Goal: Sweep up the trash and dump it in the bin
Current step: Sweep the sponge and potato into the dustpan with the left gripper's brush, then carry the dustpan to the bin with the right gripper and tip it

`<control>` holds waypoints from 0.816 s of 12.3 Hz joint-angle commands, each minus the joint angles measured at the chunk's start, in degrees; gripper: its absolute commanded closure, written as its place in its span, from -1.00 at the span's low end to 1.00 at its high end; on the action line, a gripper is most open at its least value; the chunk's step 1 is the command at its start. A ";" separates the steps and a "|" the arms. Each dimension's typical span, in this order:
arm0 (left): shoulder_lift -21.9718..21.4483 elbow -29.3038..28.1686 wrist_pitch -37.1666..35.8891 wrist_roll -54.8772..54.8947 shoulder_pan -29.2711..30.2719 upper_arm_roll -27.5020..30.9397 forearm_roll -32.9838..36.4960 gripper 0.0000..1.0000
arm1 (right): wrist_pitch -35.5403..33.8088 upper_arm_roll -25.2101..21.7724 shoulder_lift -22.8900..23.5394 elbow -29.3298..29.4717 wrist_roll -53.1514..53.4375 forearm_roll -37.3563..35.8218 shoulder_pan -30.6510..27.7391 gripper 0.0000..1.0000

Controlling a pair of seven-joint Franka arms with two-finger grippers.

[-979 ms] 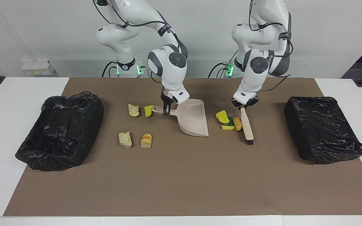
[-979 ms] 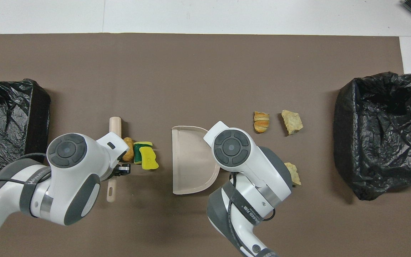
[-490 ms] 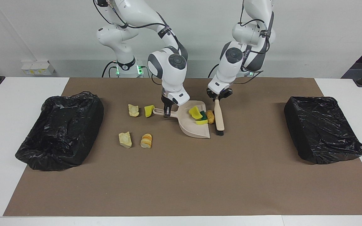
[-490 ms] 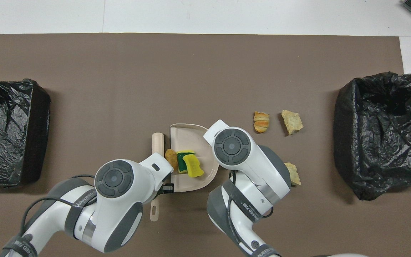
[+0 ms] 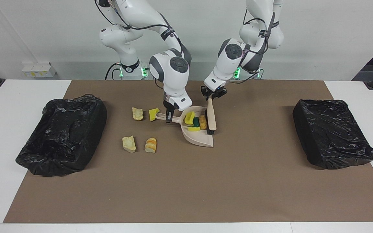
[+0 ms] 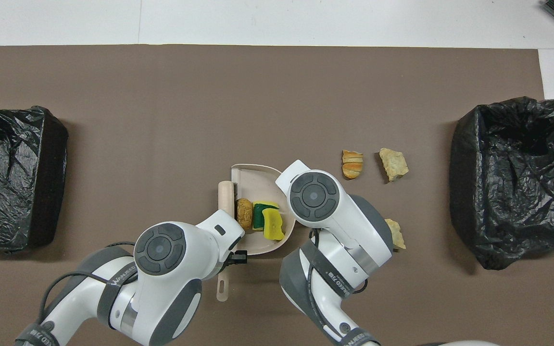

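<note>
Holding the dustpan (image 5: 197, 133) by its handle, my right gripper (image 5: 168, 117) is closed; my left gripper (image 5: 211, 96) is clamped on the brush (image 5: 210, 119), whose bristles rest at the pan's mouth; three scraps (image 5: 194, 122) lie in the pan, four scraps (image 5: 140, 129) lie on the mat toward the right arm's bin (image 5: 62, 132); I fear that lifting the pan with its mouth tilted down could let the pieces slide out.
</note>
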 commanded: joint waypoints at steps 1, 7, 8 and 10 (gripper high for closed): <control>-4.01 -0.94 -1.23 -0.73 -0.09 1.26 -1.10 1.00 | -2.89 0.39 -0.80 3.33 -1.43 -1.05 -1.40 1.00; -10.79 7.58 -19.22 -8.63 7.13 0.83 9.08 1.00 | -5.10 0.48 -2.03 8.17 -19.07 1.66 -10.71 1.00; -12.45 6.36 -20.57 -8.91 6.86 0.39 9.09 1.00 | -5.45 0.39 -2.12 8.61 -22.42 3.33 -12.90 1.00; -12.21 5.03 -19.45 -11.36 3.11 -0.14 9.09 1.00 | -7.38 0.48 -2.21 10.28 -29.36 3.88 -17.99 1.00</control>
